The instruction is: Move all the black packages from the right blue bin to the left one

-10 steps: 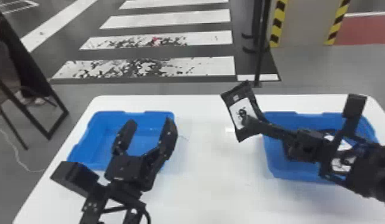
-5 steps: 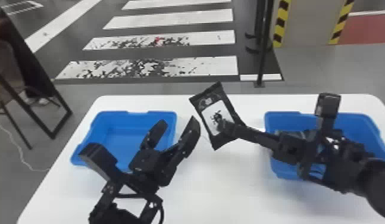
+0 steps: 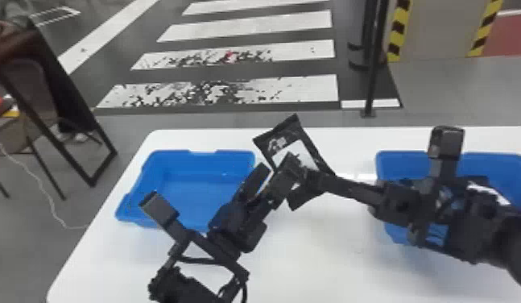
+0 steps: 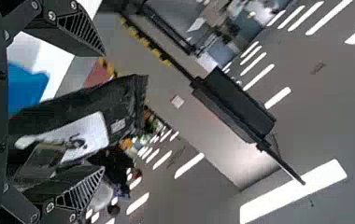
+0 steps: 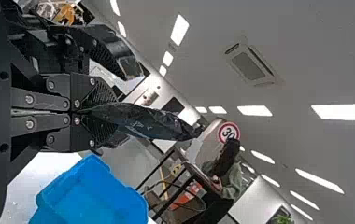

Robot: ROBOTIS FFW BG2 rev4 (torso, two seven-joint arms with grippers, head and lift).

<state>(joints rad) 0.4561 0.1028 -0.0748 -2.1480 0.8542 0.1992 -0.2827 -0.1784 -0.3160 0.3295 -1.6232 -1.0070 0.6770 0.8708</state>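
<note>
Black package (image 3: 280, 135), one: tilted, over the white table (image 3: 331, 258) between the bins, clamped in my right gripper (image 3: 311, 177). Left gripper (image 3: 278, 164), mine: fingers parted, package between them (contact, I cannot tell). Blue bins, two: left (image 3: 191, 189), right (image 3: 488, 161), the latter partly behind my right arm (image 3: 472, 225).

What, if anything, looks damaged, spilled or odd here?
The nearest two long white floor stripes beyond the table have ragged dark patches and one red spot, unlike the cleaner stripe behind. Nothing looks spilled; the right gripper holds the black package.
</note>
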